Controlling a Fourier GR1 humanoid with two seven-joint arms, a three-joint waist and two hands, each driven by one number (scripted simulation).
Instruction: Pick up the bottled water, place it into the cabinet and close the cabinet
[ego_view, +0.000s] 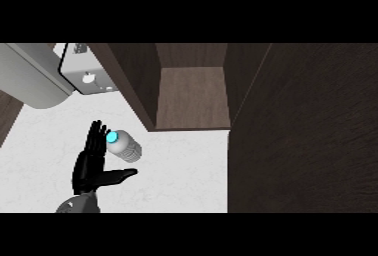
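**Open Left Hand Beside the Bottle, Cabinet Standing Open**

The left hand (92, 167) came in from the lower edge at the left of the head view, its grey forearm just showing below it. The hand was released: its fingers (96, 140) stood straight and close together, pointing away from the robot, and its thumb (118, 175) was spread out sideways to the right. It grasped nothing.

The bottled water (127, 147) stood upright on the pale, marbled desk (181, 170), just to the right of the fingers. Its bright blue cap (112, 136) showed at its upper left, right against the fingertips, though whether cap and fingers actually touched could not be told. The body of the bottle showed below the cap and to the right, above the outstretched thumb and apart from it.

Beyond the bottle, further from the robot and to the right, the dark wooden cabinet (193, 95) stood open, with a lighter brown inner floor showing between its side walls. The bottle was outside it, on the desk near its front left corner. The cabinet door (310, 140) filled the right side of the view as a broad dark panel.

At the upper left sat a rounded grey appliance (33, 75), with a white panel (88, 72) next to it.

The right hand did not show.
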